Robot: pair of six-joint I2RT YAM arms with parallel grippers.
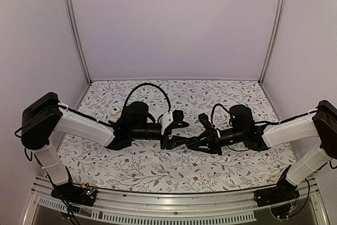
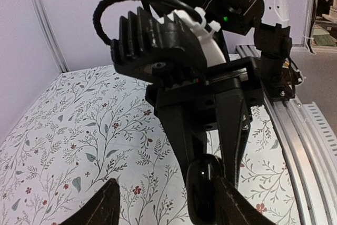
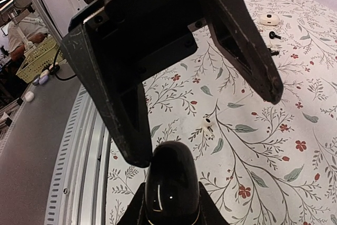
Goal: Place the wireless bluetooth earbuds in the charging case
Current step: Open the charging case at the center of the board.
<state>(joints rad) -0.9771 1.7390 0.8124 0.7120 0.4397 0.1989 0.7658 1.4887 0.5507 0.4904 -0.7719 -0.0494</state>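
Note:
The charging case point(image 3: 171, 180), a glossy black pebble, sits pinched between my right gripper's point(image 3: 171, 196) two fingers, held above the table. It also shows in the left wrist view point(image 2: 202, 188), gripped by the right gripper's long black fingers point(image 2: 181, 130). My left gripper point(image 2: 166, 196) is partly open around the case, with one fingertip point(image 3: 134, 148) touching the case's side. In the top view both grippers meet mid-table, left point(image 1: 176, 130) and right point(image 1: 171, 142). A tiny black earbud point(image 3: 274, 35) lies on the cloth farther off, and a second dark piece point(image 3: 271, 52) lies near it.
A white earbud point(image 3: 207, 126) lies on the floral cloth below the grippers. A small white case point(image 3: 269, 19) sits by the black earbud and shows at the left in the top view point(image 1: 114, 111). The aluminium rail point(image 3: 79, 172) runs along the table's near edge.

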